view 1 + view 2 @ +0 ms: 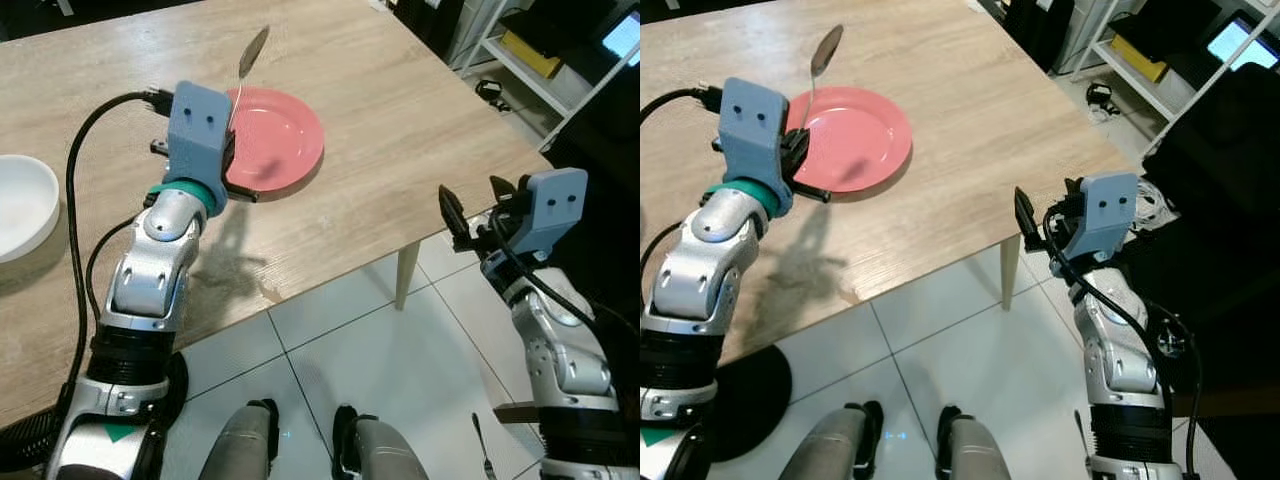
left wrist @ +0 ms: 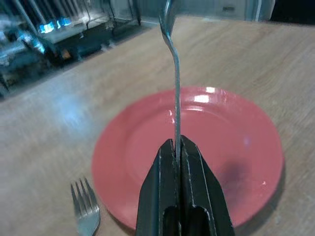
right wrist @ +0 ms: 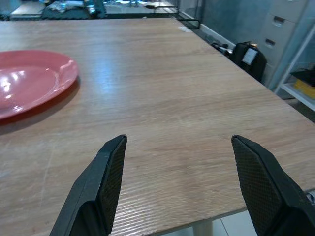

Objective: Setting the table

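A pink plate (image 1: 285, 135) lies on the wooden table (image 1: 420, 120). My left gripper (image 1: 232, 150) hovers over the plate's near-left rim, shut on the handle of a metal spoon (image 1: 252, 52) that points upward and away, bowl end up. In the left wrist view the spoon's handle (image 2: 176, 98) rises from the closed fingertips (image 2: 170, 152) above the plate (image 2: 236, 147), and a fork (image 2: 84, 212) lies on the table beside the plate. My right gripper (image 1: 475, 205) is open and holds nothing, just off the table's near-right corner (image 3: 187, 196).
A white bowl (image 1: 20, 205) sits at the table's left edge. A table leg (image 1: 405, 275) stands on the white tiled floor, where a utensil (image 1: 481, 447) lies by my right side. Shelving (image 1: 540, 60) and dark clutter stand to the right.
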